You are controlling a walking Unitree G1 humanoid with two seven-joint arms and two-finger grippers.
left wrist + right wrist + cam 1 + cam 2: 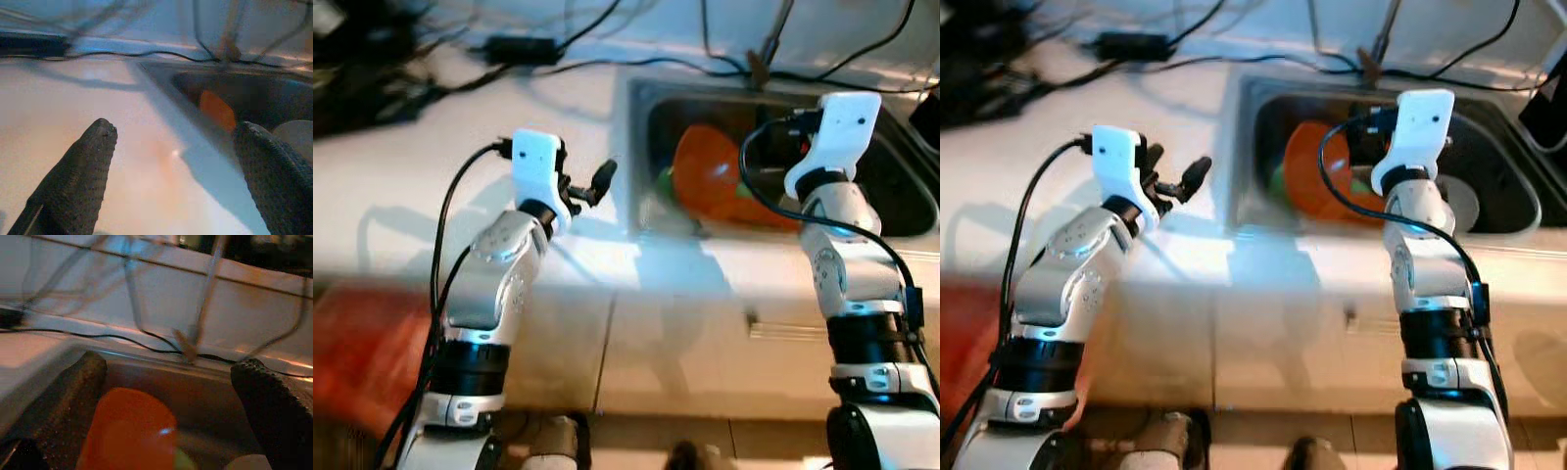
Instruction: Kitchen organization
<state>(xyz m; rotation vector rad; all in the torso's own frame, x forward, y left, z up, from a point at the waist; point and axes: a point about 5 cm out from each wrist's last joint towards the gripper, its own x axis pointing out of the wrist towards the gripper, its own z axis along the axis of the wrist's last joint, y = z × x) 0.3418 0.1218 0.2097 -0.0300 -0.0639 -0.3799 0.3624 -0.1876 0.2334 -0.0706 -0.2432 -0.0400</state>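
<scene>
Both grippers are spread wide and hold nothing. Between the right gripper's (pixel 166 416) jaws, just beyond its fingertips, an orange plate (pixel 129 431) lies in the sink (pixel 1244 147). Past the left gripper's (pixel 178 171) jaws stretches white counter (pixel 73 107).

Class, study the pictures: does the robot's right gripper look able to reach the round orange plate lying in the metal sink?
Probably yes. The right gripper hangs open above the metal sink, the round orange plate lies just beyond its fingers, and nothing stands between them.
</scene>
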